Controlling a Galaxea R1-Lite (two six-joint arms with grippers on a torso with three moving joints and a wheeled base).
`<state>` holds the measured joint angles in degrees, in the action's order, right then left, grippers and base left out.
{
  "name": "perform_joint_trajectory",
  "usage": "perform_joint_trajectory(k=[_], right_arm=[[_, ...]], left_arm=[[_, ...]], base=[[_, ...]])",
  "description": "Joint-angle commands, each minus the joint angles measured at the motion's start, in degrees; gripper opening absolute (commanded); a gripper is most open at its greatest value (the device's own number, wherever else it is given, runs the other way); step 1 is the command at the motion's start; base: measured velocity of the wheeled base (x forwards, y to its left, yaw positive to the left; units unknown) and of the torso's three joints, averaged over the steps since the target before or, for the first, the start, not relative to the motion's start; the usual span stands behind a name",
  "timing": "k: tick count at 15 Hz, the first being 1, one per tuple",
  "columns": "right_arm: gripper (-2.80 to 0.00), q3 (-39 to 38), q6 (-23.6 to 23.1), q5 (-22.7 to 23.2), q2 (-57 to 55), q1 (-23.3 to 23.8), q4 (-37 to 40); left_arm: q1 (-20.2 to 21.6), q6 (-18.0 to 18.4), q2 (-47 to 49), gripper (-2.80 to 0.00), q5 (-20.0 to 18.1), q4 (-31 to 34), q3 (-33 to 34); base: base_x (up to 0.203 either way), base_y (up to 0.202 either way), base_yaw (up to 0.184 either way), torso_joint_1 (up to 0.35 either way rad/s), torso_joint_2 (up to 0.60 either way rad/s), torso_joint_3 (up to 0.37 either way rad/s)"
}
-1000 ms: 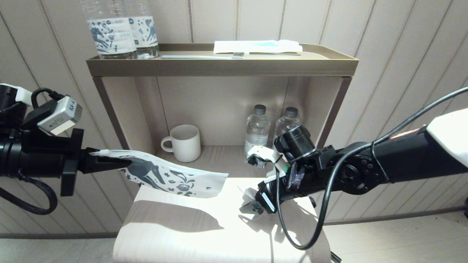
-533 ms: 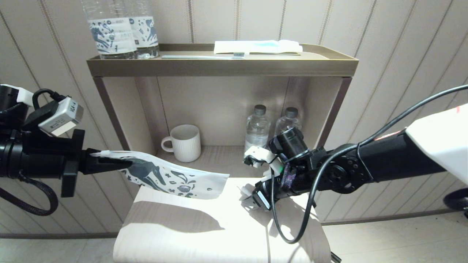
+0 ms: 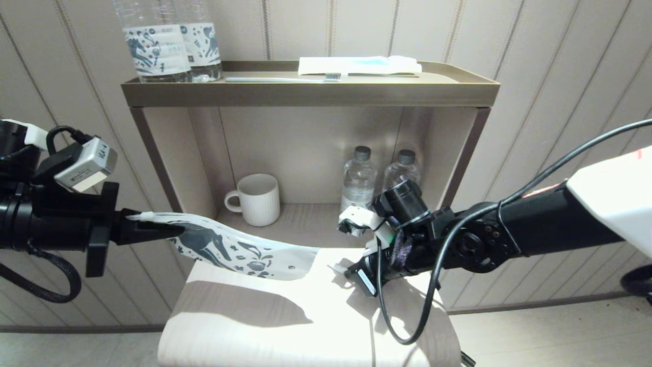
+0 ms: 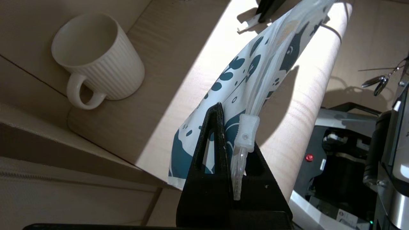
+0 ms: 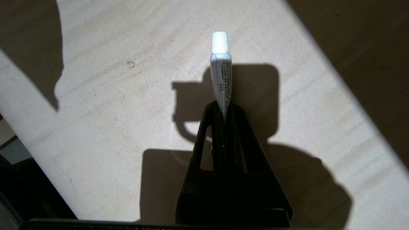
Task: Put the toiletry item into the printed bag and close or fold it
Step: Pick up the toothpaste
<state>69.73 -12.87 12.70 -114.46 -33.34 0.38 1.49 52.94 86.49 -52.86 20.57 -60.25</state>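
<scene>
A small white tube [image 5: 221, 73] with a ribbed cap and fine print is clamped in the right gripper [image 5: 223, 107] above the sunlit tabletop [image 3: 244, 326]. The horse-printed bag [image 3: 239, 247] is pinched by the left gripper [image 4: 228, 127]. A ribbed mug [image 3: 257, 199] stands behind.

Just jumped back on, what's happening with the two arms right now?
The left hand is shut on one end of the flat white pouch printed with a dark blue horse, holding it out over the pale wooden tabletop with the far end drooping toward the right arm. The right hand is shut on a small white tube with a ribbed white cap, low over the tabletop just beyond the pouch's free end. The tube is not in the pouch yet.
</scene>
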Motion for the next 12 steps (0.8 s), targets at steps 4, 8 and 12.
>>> perform_joint_trajectory(k=[4,8,12], right_arm=[[-2.80,-3.84,0.01,-0.63,8.64,0.23,0.28],[-2.80,-4.89,0.04,-0.78,18.97,0.49,2.57],[-2.80,3.23,1.96,-0.58,22.32,-3.58,11.61]], left_arm=[[-1.14,1.87,1.53,-2.80,2.33,-2.73,1.51],[-2.10,2.52,3.43,-2.80,6.90,-13.55,5.94],[-2.77,2.13,5.32,-2.80,10.59,-27.28,9.73]], base=[[0.000,0.000,0.000,0.000,0.00,0.000],[0.000,0.000,0.000,0.000,0.00,0.000],[0.000,0.000,0.000,0.000,0.00,0.000]])
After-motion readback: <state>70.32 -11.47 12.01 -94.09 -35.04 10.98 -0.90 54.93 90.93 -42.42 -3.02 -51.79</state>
